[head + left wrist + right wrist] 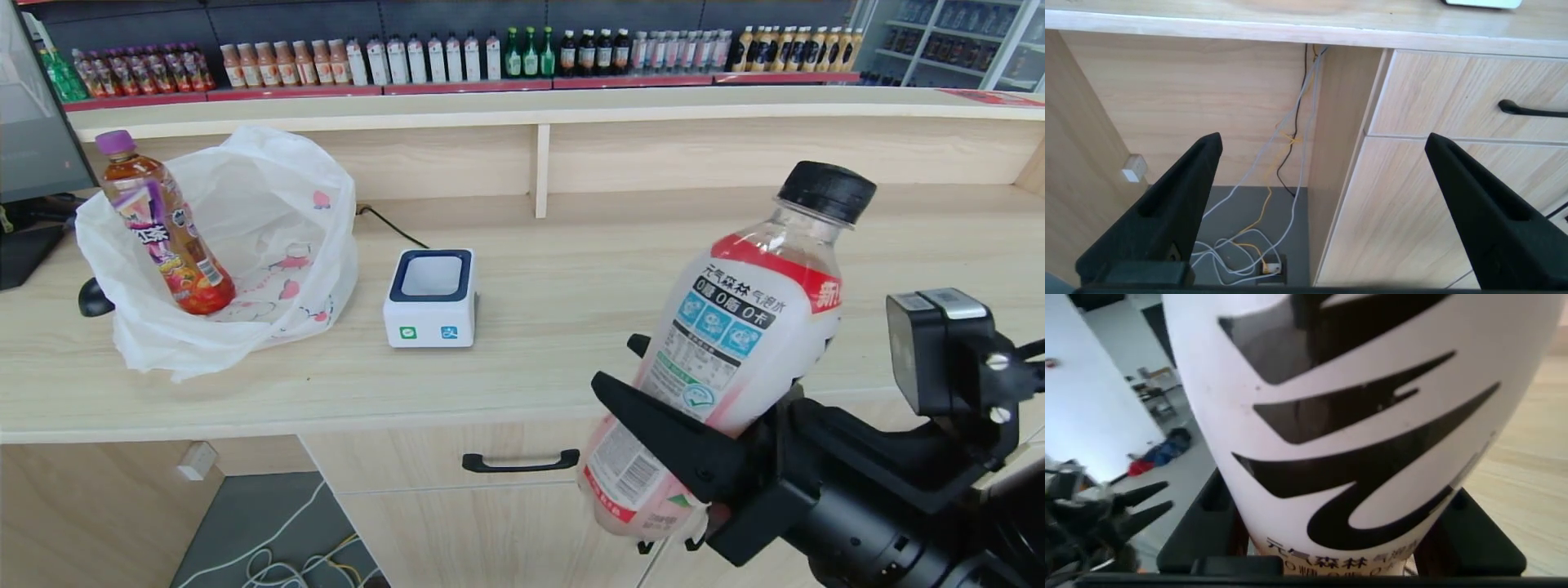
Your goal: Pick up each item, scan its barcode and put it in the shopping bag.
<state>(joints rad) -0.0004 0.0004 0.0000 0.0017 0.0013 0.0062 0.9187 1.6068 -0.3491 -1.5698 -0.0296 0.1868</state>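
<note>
The right gripper (633, 367) is clamped on the black-capped bottle (735, 327), held tilted off the counter's (571, 278) front edge; the far finger is mostly hidden behind it. The head view shows its barcode (629, 469), while the right wrist view shows only the front of the label. The left gripper's (1323, 204) fingers (1167, 212) stand wide apart, empty, in front of the counter and higher than its top; the scanner (430, 298) and the bag (269, 204) holding a tea bottle (163, 229) sit well away.
</note>
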